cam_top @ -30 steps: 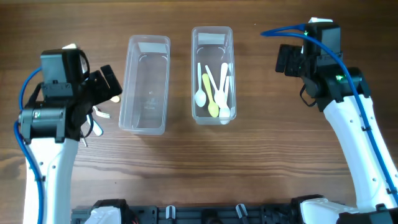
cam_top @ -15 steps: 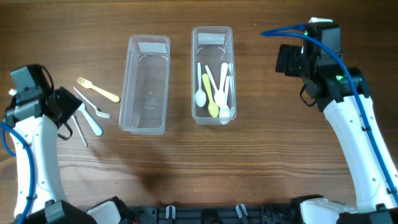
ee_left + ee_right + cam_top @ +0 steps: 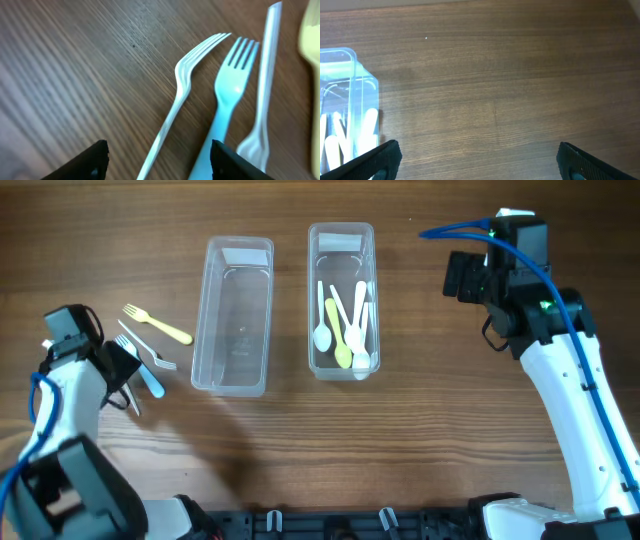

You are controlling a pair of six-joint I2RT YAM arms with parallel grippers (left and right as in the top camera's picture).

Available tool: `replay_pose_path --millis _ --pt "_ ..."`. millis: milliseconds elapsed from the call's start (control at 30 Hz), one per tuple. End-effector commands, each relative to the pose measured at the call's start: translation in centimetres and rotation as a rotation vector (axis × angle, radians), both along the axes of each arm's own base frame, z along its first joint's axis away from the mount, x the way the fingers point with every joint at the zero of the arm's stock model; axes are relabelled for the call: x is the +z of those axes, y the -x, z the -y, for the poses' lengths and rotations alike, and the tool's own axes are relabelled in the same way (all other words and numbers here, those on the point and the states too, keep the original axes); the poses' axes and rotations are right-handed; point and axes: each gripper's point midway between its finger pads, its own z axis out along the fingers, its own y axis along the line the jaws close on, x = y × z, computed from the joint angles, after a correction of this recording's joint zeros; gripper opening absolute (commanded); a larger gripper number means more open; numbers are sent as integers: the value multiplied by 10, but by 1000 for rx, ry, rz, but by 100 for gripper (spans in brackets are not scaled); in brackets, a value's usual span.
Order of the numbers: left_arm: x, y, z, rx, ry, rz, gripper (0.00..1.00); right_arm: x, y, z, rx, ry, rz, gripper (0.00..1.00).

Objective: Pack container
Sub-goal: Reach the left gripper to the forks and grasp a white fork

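Two clear plastic containers stand side by side: the left container is empty, the right container holds several white and yellow spoons. Left of them on the table lie a yellow fork, a clear fork and a light blue fork. My left gripper is open, low over the fork handles, with the clear fork's handle between its jaws. My right gripper is open and empty over bare table, right of the right container.
Another thin clear utensil lies beside the light blue fork, and the yellow fork's edge shows at the far right of the left wrist view. The table is brown wood.
The left arm swung away from above the forks to the left, then came back down toward their handles. The forks, containers and right arm have not moved.
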Motion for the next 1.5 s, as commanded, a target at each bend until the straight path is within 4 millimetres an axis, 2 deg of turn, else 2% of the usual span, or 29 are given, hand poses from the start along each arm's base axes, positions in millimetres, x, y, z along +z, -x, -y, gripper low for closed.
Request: replay_pose_path --millis 0,133,267,300,400,667,767,933,967,1033,1067,1100,1167,1233,1333,1400,1433,1467 --pt "-29 1 -4 -14 8 -62 61 7 -2 4 -9 23 16 100" --pt "-39 -7 -8 -14 1 -50 62 7 -2 4 -9 23 16 100" --pt "-35 -19 -13 -14 -24 1 65 7 -2 4 -9 23 16 100" --pt "-34 -21 -15 -14 -29 11 62 7 -2 4 -9 23 16 100" --pt "-35 -21 -14 -14 -27 8 56 7 -2 4 -9 23 16 100" --pt "-41 -13 -10 -14 -9 -28 56 7 -2 4 -9 23 16 100" --pt "-50 -9 -9 -14 4 -55 51 7 -2 4 -9 23 16 100" --pt "-68 -4 -6 -14 27 -101 49 7 -2 4 -9 23 16 100" --pt "-69 -4 -6 -14 28 -103 45 7 -2 4 -9 23 16 100" --pt "-69 -2 -5 -15 32 -109 24 7 -2 4 -9 23 16 100" --pt "-69 0 -4 -15 35 -118 7 7 -2 4 -9 23 16 100" --pt "-69 4 -3 -15 42 -133 4 7 -2 4 -9 23 16 100" --pt "-68 6 -1 -15 46 -139 4 7 -2 4 -9 23 16 100" --pt "-58 4 -2 -14 36 -120 4 7 -2 4 -9 23 16 100" --pt "-25 -6 -7 -14 3 -51 4 7 -2 4 -9 23 16 100" --pt "14 -17 -12 -13 -39 34 4 7 -2 4 -9 23 16 100" --pt "45 -25 -12 -22 -63 118 4 7 -2 4 -9 23 16 100" --pt "68 -31 -9 -37 -67 194 4 7 -2 4 -9 23 16 100"
